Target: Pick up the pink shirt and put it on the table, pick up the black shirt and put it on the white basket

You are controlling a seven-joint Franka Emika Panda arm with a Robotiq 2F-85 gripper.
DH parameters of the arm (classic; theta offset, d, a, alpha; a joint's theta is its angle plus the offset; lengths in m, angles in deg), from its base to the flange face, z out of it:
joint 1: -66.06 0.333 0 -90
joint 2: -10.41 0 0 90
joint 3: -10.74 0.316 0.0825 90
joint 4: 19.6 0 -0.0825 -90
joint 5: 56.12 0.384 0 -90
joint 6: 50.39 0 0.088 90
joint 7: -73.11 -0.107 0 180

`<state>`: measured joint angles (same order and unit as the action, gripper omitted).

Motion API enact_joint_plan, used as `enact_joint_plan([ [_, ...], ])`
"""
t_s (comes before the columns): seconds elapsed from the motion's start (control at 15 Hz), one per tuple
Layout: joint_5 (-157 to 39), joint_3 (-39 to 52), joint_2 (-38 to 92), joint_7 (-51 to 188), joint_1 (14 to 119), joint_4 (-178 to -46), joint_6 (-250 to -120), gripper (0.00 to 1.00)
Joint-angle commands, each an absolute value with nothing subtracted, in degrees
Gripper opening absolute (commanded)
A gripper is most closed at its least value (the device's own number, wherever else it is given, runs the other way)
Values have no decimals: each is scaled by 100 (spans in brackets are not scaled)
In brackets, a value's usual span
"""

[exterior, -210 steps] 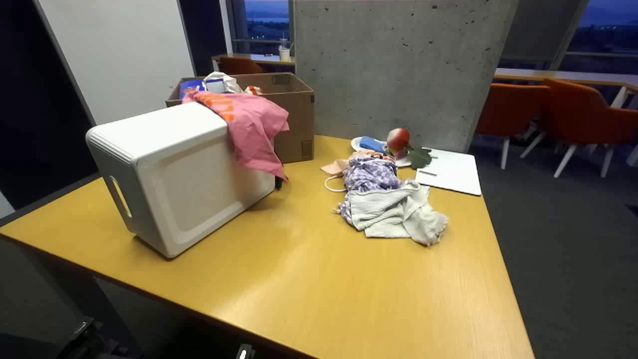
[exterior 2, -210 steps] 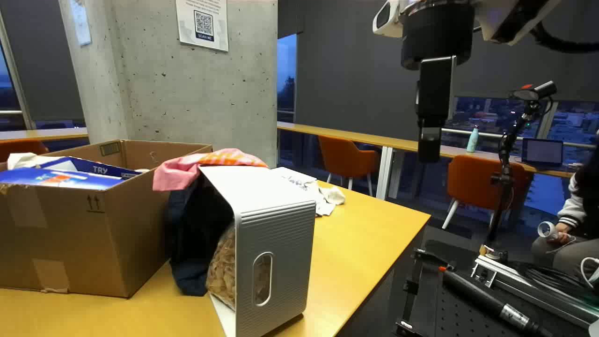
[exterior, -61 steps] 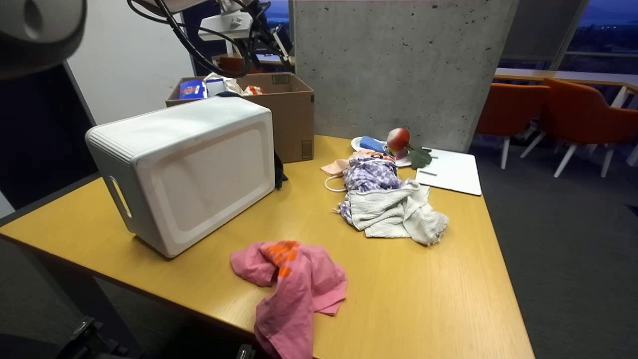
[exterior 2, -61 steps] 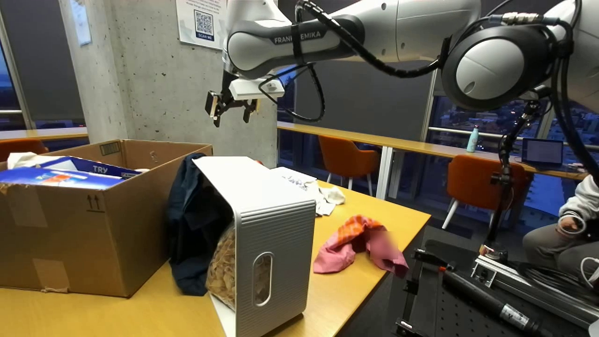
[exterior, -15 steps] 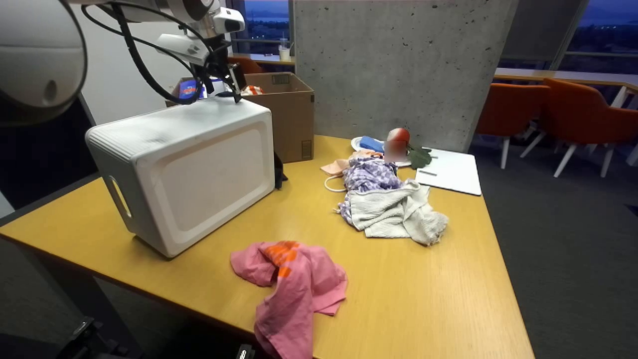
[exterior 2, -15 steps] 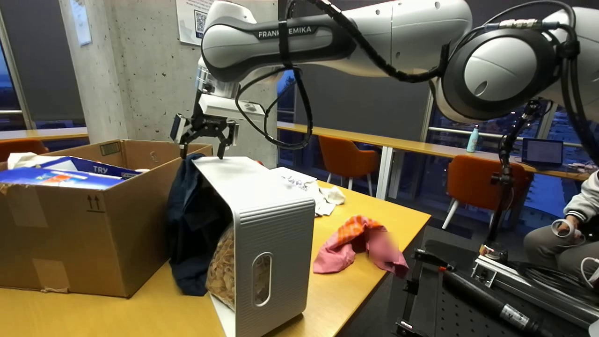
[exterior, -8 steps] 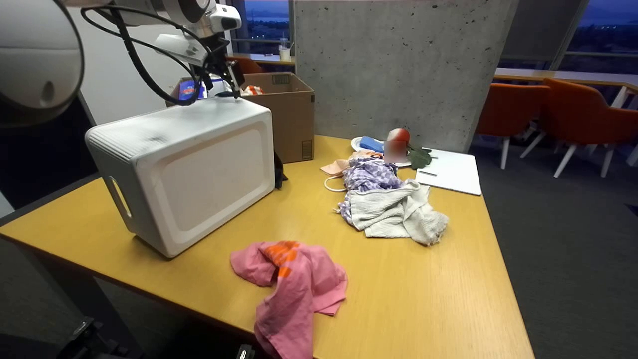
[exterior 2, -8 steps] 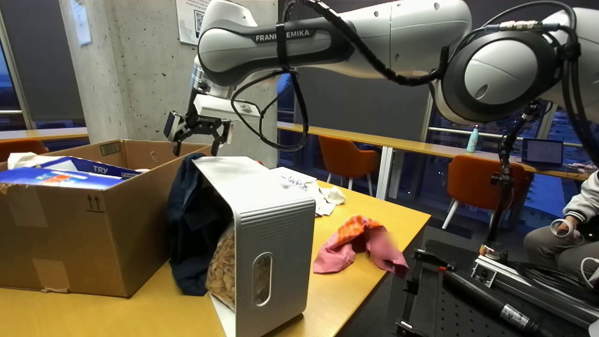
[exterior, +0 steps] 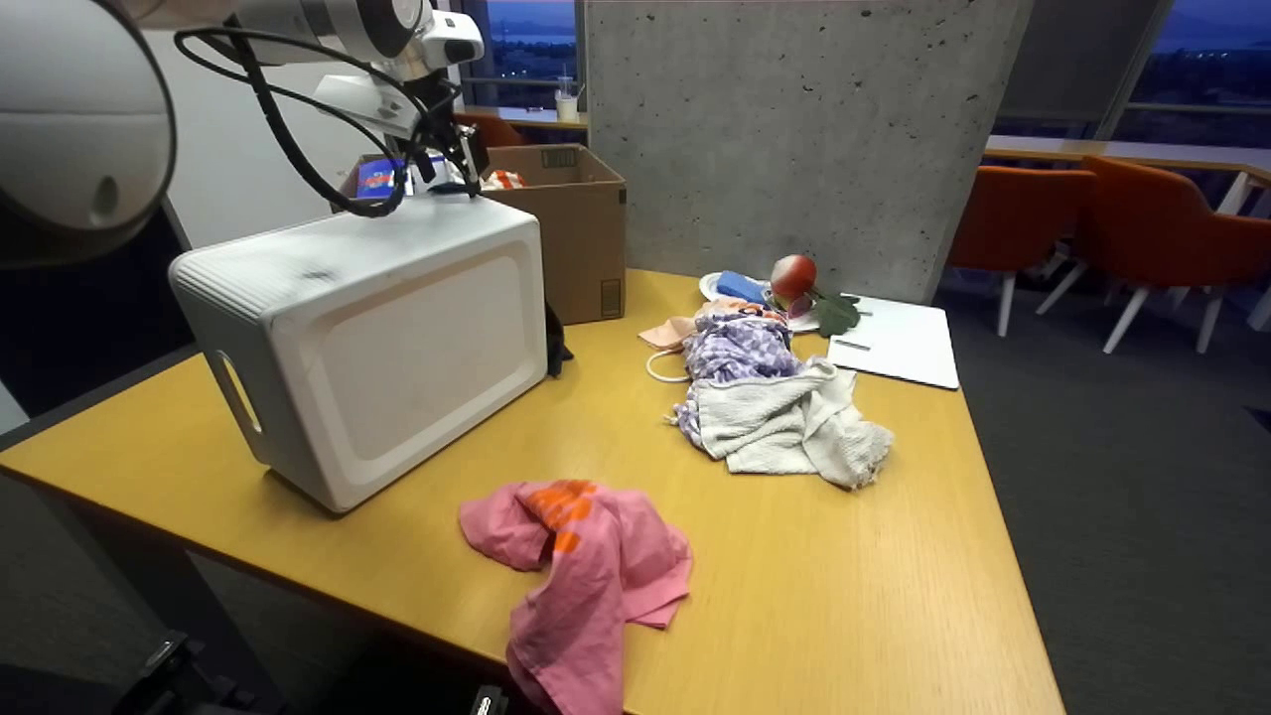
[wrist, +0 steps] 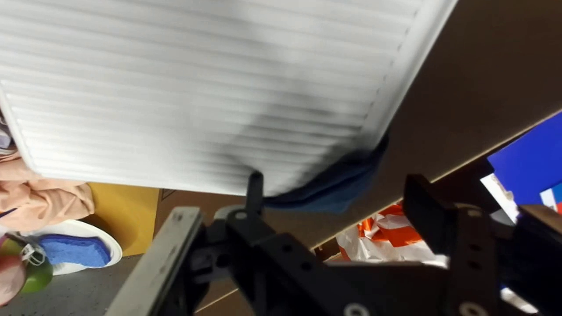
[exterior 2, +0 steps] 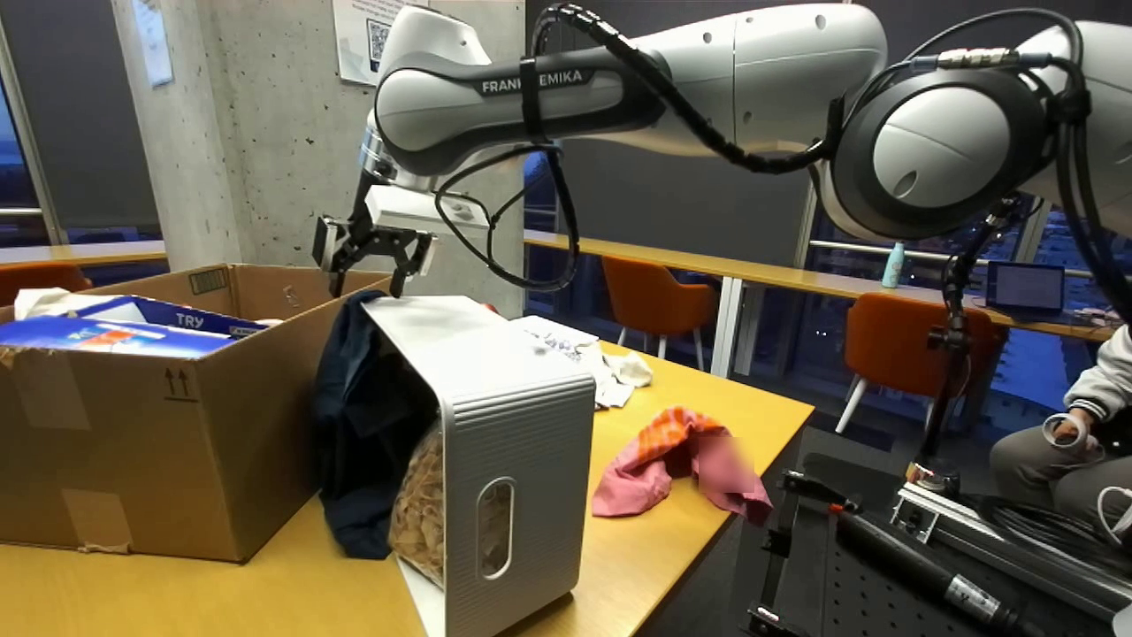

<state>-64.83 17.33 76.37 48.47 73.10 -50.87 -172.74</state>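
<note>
The pink shirt (exterior: 606, 586) with orange print lies crumpled on the table (exterior: 814, 586), hanging over its front edge; it also shows in an exterior view (exterior 2: 641, 473). The white basket (exterior: 417, 357) lies on its side, its open end facing the cardboard box; it holds something brown in clear wrap (exterior 2: 420, 513). The black shirt, dark navy, hangs out of that open end (exterior 2: 349, 451), its upper edge at the basket's top rim (wrist: 327, 191). My gripper (exterior 2: 367, 287) is open and empty just above that rim. In the wrist view (wrist: 336, 177) one fingertip is over the basket, the other over the box.
A cardboard box (exterior 2: 115, 442) with packaging stands close to the basket's open end. Purple cloth (exterior: 740, 348), a pale cloth (exterior: 794, 422), a plate with a blue sponge (exterior: 740, 286) and a white board (exterior: 899, 343) lie at the far side. A concrete pillar (exterior: 794, 139) stands behind.
The pink shirt has gone from the basket's top to the table. My gripper has since come down to the basket's rim. Over the last second it shifted slightly toward the box.
</note>
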Motion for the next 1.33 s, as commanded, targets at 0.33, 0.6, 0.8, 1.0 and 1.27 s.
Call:
enact_joint_plan([
  [0.33, -6590, 1678, 7755, 4899, 7380, -4844, -17450, 17],
  [0.6, -6605, 1671, 7710, 4894, 7407, -4825, -17500, 0],
  [0.8, -6635, 1657, 7673, 4908, 7407, -4769, -17506, 1],
  [1.0, -6695, 1629, 7607, 4931, 7379, -4695, -17487, 1],
  [1.27, -6445, 1141, 7673, 5153, 7382, -3916, -17092, 1],
])
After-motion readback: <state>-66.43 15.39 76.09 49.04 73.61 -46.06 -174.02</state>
